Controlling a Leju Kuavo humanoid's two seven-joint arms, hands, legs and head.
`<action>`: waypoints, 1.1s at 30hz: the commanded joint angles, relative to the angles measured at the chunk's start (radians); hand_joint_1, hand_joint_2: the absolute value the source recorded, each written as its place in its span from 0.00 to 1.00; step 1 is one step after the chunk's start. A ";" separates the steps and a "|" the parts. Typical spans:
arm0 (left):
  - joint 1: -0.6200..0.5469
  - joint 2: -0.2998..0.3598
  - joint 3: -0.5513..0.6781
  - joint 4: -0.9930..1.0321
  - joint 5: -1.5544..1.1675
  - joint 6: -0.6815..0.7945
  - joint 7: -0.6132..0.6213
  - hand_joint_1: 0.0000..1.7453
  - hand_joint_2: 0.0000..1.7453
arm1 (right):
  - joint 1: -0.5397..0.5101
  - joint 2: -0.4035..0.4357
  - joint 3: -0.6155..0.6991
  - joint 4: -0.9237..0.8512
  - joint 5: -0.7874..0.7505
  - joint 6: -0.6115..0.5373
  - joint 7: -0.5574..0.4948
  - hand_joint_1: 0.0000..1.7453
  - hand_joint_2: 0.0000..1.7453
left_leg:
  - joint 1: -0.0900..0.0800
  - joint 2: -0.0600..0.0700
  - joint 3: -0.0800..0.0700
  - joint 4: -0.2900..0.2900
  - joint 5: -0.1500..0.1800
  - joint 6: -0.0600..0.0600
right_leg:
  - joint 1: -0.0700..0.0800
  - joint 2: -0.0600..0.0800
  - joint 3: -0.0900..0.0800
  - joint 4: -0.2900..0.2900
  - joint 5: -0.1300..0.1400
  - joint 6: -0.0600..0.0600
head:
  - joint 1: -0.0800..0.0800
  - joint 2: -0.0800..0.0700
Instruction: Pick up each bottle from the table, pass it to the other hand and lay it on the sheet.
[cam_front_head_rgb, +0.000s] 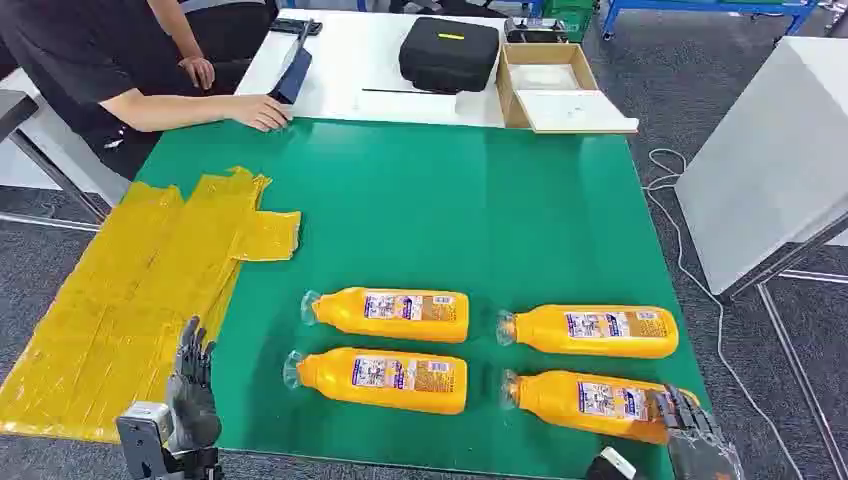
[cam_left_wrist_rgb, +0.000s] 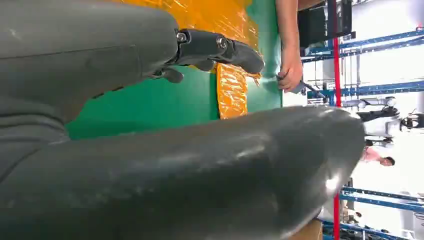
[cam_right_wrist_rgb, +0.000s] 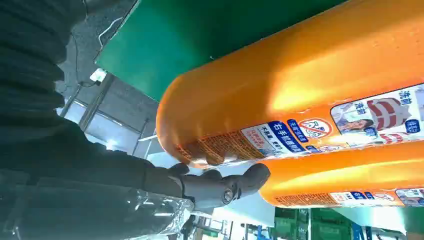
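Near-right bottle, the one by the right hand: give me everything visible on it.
The near-right orange bottle is glossy orange plastic with a clear cap and a printed label in blue, white and red along its side. It lies flat on the green table, cap toward the robot's left, base at the table's near right corner, parallel to the bottle behind it and apart from it. The right hand is at its base end, with dark fingers against the rounded base; a full grip cannot be confirmed.
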 joint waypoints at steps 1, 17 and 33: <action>-0.016 0.029 -0.013 0.047 0.001 -0.001 0.003 0.00 0.00 | 0.005 -0.010 0.020 0.021 -0.001 0.007 0.002 0.00 1.00 | 0.001 0.000 0.002 0.000 0.000 -0.004 | 0.001 -0.001 0.002 -0.001 0.000 -0.002 | 0.000 0.000; -0.016 0.029 -0.013 0.047 0.001 -0.001 0.003 0.00 0.00 | 0.005 -0.010 0.020 0.021 -0.001 0.007 0.002 0.00 1.00 | 0.001 0.000 0.002 0.000 0.000 -0.004 | 0.001 -0.001 0.002 -0.001 0.000 -0.002 | 0.000 0.000; -0.046 0.028 -0.026 0.056 0.035 -0.007 0.045 0.00 0.00 | -0.115 -0.235 0.063 -0.133 -0.111 0.046 0.129 0.00 1.00 | 0.000 0.002 0.000 0.000 0.000 -0.003 | 0.000 0.002 0.000 0.000 0.001 -0.002 | 0.000 0.000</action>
